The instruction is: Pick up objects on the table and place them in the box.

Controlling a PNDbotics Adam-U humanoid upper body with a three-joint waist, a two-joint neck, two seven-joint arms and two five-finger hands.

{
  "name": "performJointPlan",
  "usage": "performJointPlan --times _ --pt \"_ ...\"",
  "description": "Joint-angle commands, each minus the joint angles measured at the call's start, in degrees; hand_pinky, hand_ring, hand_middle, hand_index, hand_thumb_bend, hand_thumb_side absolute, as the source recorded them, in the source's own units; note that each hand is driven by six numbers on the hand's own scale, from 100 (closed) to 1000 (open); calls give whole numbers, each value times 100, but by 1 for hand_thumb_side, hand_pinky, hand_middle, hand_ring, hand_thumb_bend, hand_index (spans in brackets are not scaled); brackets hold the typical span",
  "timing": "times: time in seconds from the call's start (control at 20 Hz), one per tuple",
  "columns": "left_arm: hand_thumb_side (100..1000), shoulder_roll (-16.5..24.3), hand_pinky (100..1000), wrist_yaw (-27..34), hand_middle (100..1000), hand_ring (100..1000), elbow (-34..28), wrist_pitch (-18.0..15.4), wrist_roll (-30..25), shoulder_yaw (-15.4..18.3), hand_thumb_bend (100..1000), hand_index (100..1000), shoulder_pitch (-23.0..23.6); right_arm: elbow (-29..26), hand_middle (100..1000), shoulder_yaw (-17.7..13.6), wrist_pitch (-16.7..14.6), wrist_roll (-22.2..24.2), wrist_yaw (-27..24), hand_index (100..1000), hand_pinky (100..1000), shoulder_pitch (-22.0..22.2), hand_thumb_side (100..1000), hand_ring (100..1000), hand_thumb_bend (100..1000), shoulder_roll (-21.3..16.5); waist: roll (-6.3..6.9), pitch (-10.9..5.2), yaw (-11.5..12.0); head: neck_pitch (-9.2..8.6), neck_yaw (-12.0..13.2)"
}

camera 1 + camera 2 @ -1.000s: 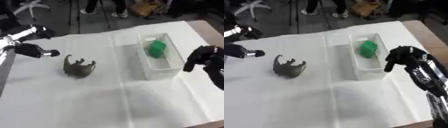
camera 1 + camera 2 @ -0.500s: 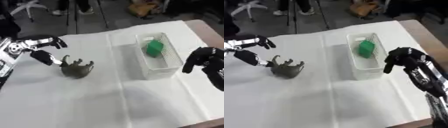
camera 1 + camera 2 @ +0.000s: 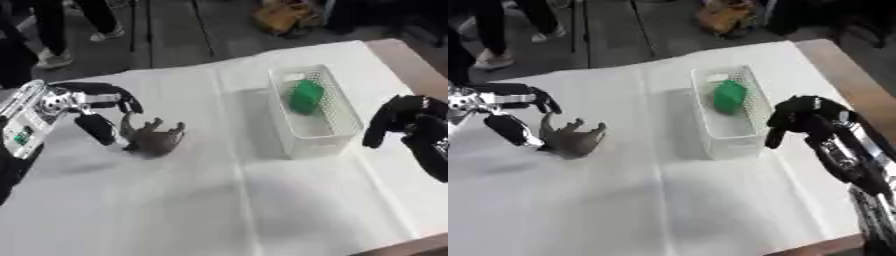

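Observation:
A dark grey toy animal (image 3: pixel 153 139) lies on the white table cloth (image 3: pixel 219 200) left of centre. My left hand (image 3: pixel 98 112) sits right beside it on its left, fingers arched over the toy's top and thumb lower down, spread apart with the toy at the gap's edge. A white mesh box (image 3: pixel 311 112) stands at the right and holds a green object (image 3: pixel 305 96). My right hand (image 3: pixel 802 120) hovers just right of the box's near end with fingers curled downward, holding nothing.
The table's brown right edge (image 3: pixel 411 60) shows beyond the cloth. People's legs and a tripod (image 3: pixel 140 25) stand on the dark floor past the far edge. Open cloth stretches across the near half of the table.
My left hand has moved right and down, from clear of the toy to right against it, with its fingers spread. The right hand has stayed by the box. The camera shifted slightly.

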Motion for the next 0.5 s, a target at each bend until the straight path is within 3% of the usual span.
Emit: performJointPlan --times 0.05,0.5 --pt "378 4 960 -329 844 850 -54 -161 -39 206 642 878 -55 -78 605 -7 -15 32 -45 793 499 -55 685 484 100 -90 9 -488 -8 -2 -8" --pt "402 -219 967 -1209 851 859 65 -451 360 513 643 876 110 -84 605 0 -7 52 -56 794 499 -66 687 484 100 -74 10 -476 -40 -19 -25"
